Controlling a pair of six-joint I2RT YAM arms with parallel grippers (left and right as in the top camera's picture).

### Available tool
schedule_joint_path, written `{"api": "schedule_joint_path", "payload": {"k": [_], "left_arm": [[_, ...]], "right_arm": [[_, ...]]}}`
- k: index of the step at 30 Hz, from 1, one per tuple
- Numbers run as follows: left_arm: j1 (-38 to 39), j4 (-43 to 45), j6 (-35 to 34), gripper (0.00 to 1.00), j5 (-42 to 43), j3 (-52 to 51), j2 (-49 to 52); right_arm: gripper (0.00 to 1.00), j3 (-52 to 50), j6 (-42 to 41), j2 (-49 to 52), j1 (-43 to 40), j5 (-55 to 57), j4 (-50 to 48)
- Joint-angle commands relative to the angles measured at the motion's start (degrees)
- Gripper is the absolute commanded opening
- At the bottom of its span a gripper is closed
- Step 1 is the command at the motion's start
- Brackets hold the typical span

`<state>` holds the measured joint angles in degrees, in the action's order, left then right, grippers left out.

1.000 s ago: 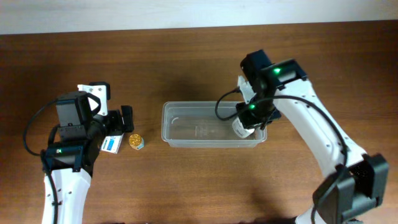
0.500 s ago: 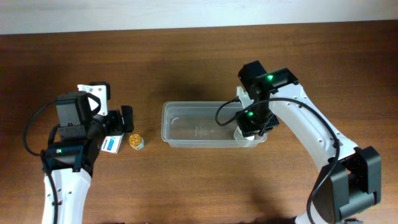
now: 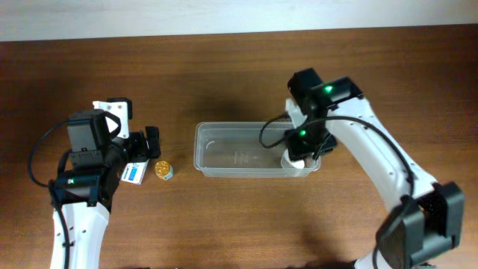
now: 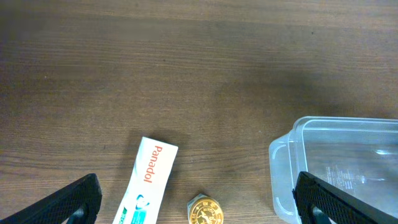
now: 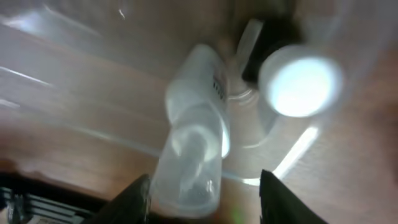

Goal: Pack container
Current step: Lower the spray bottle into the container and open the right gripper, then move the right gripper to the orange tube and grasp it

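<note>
The clear plastic container (image 3: 224,168) lies mid-table. My right gripper (image 3: 303,144) hovers over its right end. In the right wrist view the gripper (image 5: 205,182) is open: a translucent small bottle (image 5: 196,137) lies against the left finger (image 5: 138,199), clear of the right one. A blurred white round cap (image 5: 300,79) sits beside it. From overhead the bottle (image 3: 292,159) shows white in the container's right corner. My left gripper (image 3: 150,142) is open and empty above a white Panadol box (image 3: 135,172) and a gold-lidded jar (image 3: 163,169).
In the left wrist view the Panadol box (image 4: 147,182) and gold-lidded jar (image 4: 206,211) lie between the spread fingers (image 4: 69,200) of the left gripper (image 4: 199,202). The container's left end (image 4: 281,163) is just to the right. The wooden tabletop fills the top.
My right gripper went down into the container's right end with the bottle, then rose slightly; the bottle now rests in the corner. The left arm has not moved.
</note>
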<state>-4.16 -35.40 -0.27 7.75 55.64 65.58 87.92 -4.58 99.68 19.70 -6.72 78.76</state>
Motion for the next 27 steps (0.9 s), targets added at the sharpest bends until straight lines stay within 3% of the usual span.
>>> {"api": "schedule_joint_path", "payload": {"k": [1, 7, 12, 19, 27], "left_arm": [[-0.28, 0.13, -0.15, 1.0, 0.42, 1.2, 0.09], [-0.28, 0.13, -0.15, 0.99, 0.42, 1.2, 0.09], [-0.28, 0.13, -0.15, 0.99, 0.42, 1.2, 0.09], [-0.28, 0.15, -0.15, 0.99, 0.42, 1.2, 0.09], [-0.28, 0.17, -0.15, 0.99, 0.42, 1.2, 0.09]], "right_arm": [[0.49, 8.52, -0.39, -6.38, 0.42, 4.42, 2.03], [0.67, 18.56, -6.16, -11.26, -4.72, 12.5, 5.27], [0.87, 18.86, -11.67, -13.84, -17.38, 13.81, 6.84], [0.95, 14.05, -12.2, -13.35, -35.6, 9.38, 8.68], [0.96, -1.73, -10.36, -12.68, -45.46, 9.05, 3.06]]}}
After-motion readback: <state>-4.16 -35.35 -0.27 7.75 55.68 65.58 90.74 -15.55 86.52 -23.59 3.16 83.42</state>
